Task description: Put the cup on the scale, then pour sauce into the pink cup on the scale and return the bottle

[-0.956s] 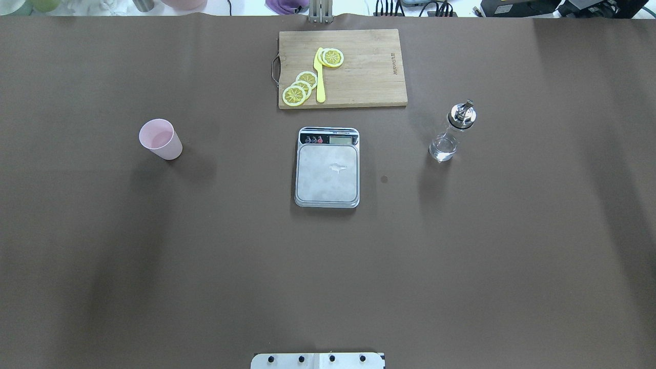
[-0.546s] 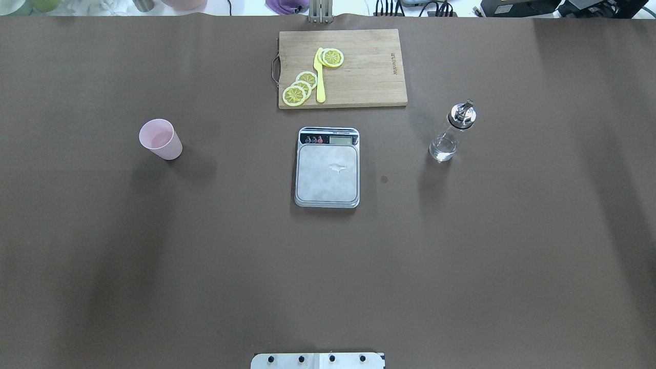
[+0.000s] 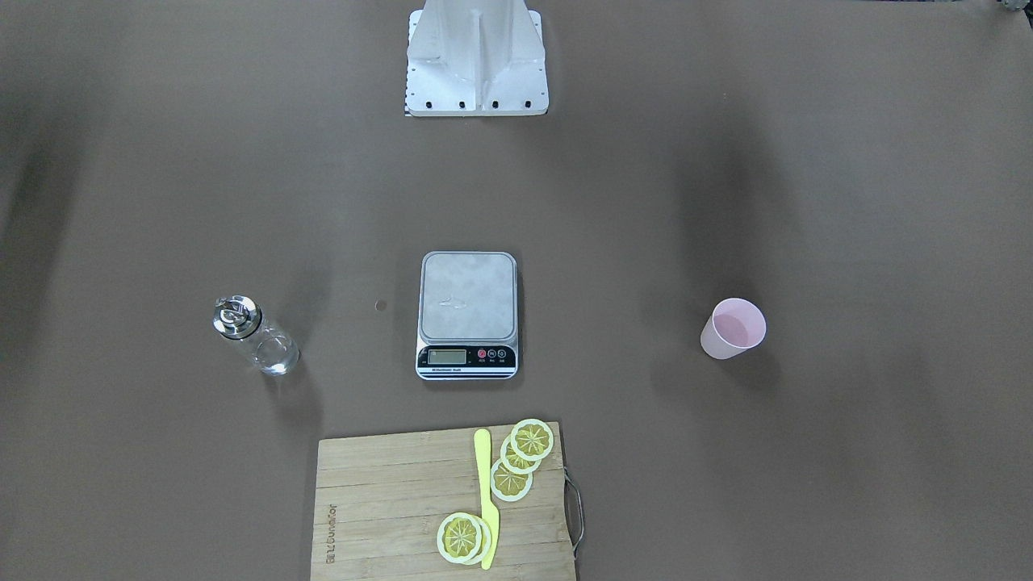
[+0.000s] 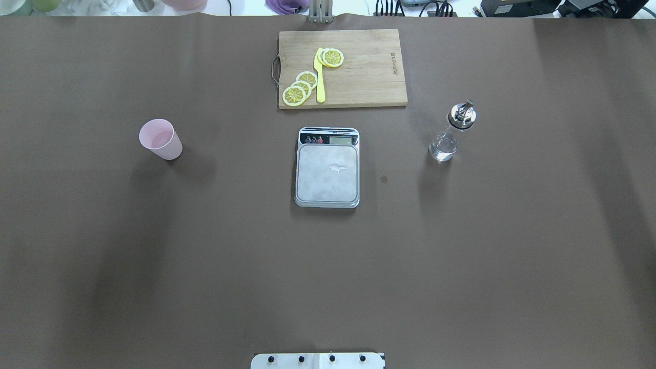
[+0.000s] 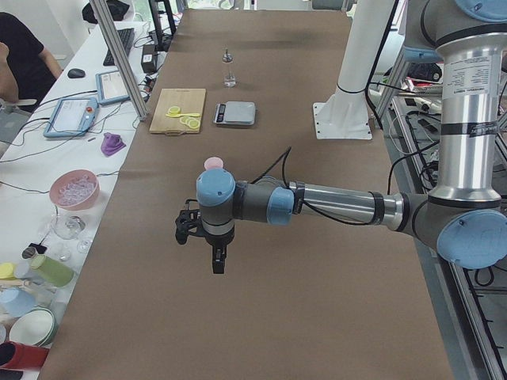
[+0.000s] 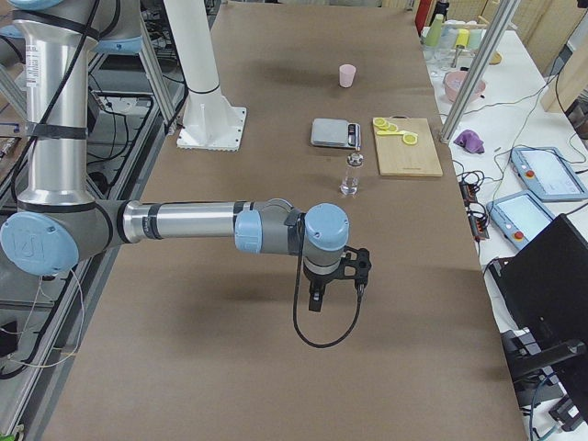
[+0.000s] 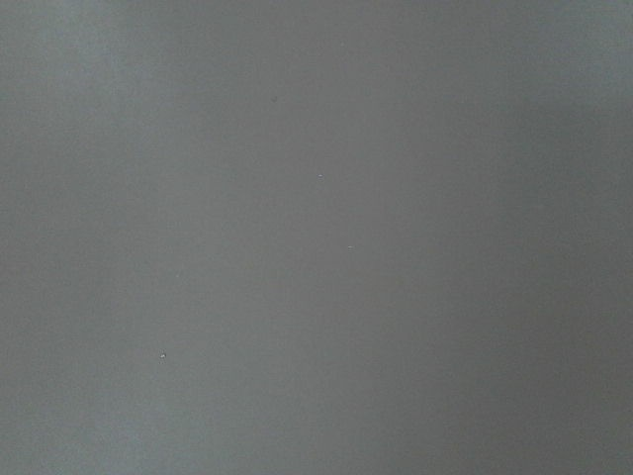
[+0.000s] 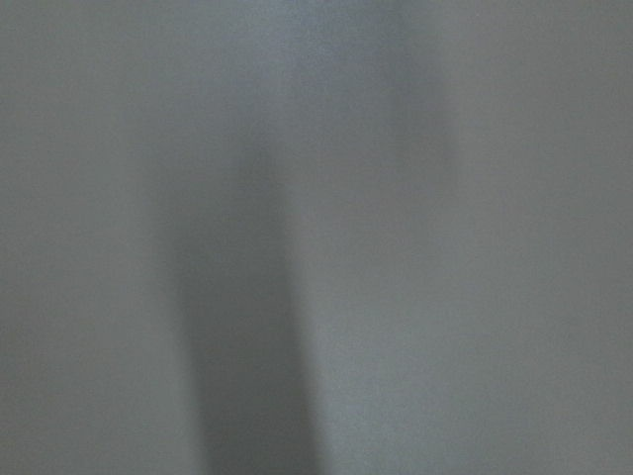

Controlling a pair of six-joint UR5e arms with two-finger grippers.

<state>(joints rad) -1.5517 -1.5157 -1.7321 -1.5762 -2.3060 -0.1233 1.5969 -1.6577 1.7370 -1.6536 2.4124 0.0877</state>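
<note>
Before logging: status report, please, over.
Left gripper, right gripper over bare table, open or shut unclear. Cup upright left of scale, not yet on it; bottle upright on its right. Cutting board beyond scale, not touching.

The cup (image 4: pixel 160 139), scale (image 4: pixel 327 171) and bottle (image 4: pixel 450 134) stand well apart.

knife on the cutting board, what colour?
Yellow: the knife is plain bright yellow, close to the lemon slices beside it. Clearest in the exterior front-facing view.

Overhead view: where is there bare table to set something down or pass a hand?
Bare brown table lies between the pale pink plastic cup and the flat grey steel scale, between scale and slim clear glass bottle, and across the whole robot-side half. Tightest: the strip between scale and wooden cutting board.
</note>
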